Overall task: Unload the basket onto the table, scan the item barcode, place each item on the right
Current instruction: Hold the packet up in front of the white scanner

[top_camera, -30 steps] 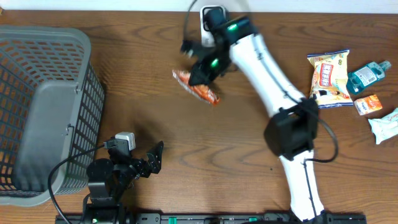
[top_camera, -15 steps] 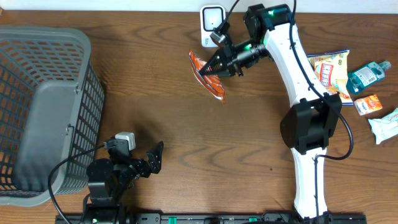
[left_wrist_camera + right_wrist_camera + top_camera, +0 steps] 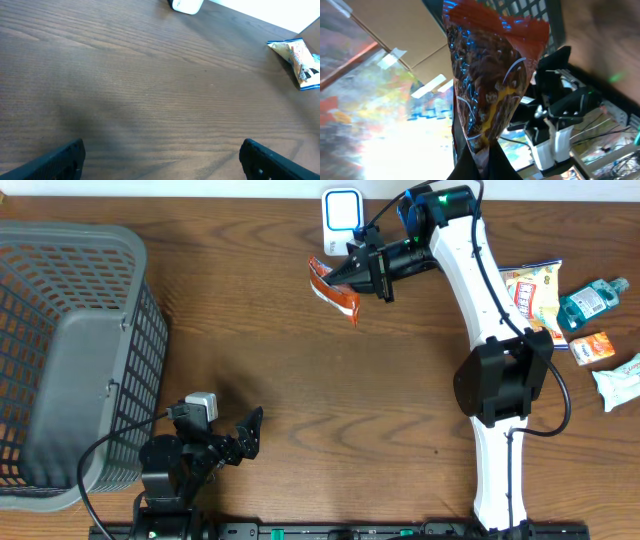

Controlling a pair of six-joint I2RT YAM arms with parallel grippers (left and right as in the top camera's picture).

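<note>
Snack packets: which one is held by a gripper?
The orange-red packet, clamped in the right gripper near the white scanner; the yellow packet lies free on the table at the right.

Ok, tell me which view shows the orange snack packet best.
The right wrist view: the orange snack packet fills the frame close up, printed face visible. Overhead shows it small, pinched by the right gripper near the scanner. The left wrist view misses it.

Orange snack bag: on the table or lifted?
Lifted. The right tool is shut on the snack bag; the right wrist view shows it hanging clear, with the room behind it.
</note>
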